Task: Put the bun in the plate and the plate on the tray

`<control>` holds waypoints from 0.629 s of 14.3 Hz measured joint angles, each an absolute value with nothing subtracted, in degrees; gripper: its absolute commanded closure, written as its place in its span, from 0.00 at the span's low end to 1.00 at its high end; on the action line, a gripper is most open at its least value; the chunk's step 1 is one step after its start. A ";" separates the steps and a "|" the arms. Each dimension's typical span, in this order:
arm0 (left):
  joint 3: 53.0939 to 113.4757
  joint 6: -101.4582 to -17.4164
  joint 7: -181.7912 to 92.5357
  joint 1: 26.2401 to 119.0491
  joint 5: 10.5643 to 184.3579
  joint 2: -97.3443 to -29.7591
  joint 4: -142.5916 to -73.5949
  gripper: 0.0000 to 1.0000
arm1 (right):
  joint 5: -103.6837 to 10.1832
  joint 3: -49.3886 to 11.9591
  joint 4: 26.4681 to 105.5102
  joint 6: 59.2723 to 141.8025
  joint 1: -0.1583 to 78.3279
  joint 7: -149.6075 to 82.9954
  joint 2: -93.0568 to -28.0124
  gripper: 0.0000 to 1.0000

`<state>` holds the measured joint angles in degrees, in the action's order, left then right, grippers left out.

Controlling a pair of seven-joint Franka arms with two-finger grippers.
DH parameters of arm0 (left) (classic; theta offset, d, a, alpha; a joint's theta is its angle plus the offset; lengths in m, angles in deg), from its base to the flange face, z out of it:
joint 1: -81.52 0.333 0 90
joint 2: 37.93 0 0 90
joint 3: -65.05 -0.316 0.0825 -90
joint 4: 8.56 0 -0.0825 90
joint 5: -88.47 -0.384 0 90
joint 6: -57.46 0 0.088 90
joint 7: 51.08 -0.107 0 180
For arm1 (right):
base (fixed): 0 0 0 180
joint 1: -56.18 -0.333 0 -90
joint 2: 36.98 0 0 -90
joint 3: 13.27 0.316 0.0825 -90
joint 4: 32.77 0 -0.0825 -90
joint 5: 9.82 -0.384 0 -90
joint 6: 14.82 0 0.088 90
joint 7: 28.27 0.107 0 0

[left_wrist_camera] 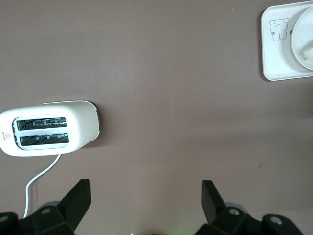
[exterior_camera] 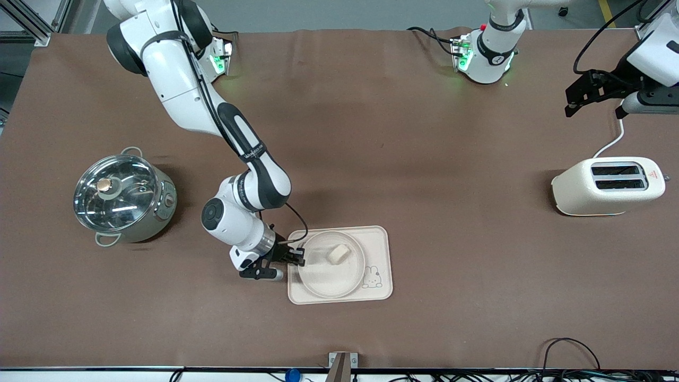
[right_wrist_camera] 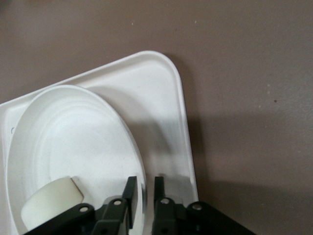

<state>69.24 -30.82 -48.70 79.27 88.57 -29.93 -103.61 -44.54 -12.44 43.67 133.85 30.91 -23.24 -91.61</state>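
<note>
Front view: my right gripper is low at the edge of the tray that faces the right arm's end of the table, with my right arm reaching down from its base at the table's robot-side edge. The tray lies toward the camera-side edge of the table, roughly midway along it, rabbit drawing on the side toward the left arm's end. The plate sits on the tray, and the bun lies in the plate, off the plate's middle. In the right wrist view my right fingers are slightly apart and opening, the plate's rim loose between them, one finger inside the rim and one outside it above the tray floor; the bun rests in the plate just beside the inner finger. My left gripper waits up in the air over the table's corner at the left arm's end, robot-side edge. In the left wrist view my left fingers are spread wide, holding nothing, and the toaster shows on the table below them with its white cord. The toaster stands near the left arm's end of the table; a steel pot with a glass lid stands near the right arm's end, well apart from the tray.
</note>
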 measured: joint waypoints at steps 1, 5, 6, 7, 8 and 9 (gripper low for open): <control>69.24 -30.82 -48.70 79.27 88.57 -29.93 -103.60 0.00 | -44.57 -12.45 43.21 133.82 31.07 -23.23 -91.52 0.17; 69.24 -30.82 -48.70 79.27 88.57 -29.94 -103.60 0.00 | -44.66 -12.42 41.77 128.45 31.08 -19.64 -88.46 0.00; 69.24 -30.82 -48.70 79.27 88.57 -29.94 -103.59 0.00 | -44.66 -12.44 41.77 126.79 31.09 -18.08 -87.00 0.00; 69.24 -30.82 -48.70 79.27 88.57 -29.94 -103.59 0.00 | -44.66 -12.50 41.84 125.55 31.10 -17.16 -85.65 0.00; 69.24 -30.82 -48.70 79.27 88.57 -29.94 -103.58 0.00 | -44.66 -12.61 42.19 124.82 31.18 -16.70 -84.50 0.00; 69.24 -30.82 -48.70 79.27 88.57 -29.94 -103.57 0.00 | -44.66 -12.74 42.82 124.54 31.39 -16.50 -83.57 0.00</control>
<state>69.24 -30.82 -48.70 79.27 88.57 -29.94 -103.57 -44.66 -12.74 42.82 124.54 31.39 -16.50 -83.57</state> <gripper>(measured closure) 0.000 0.000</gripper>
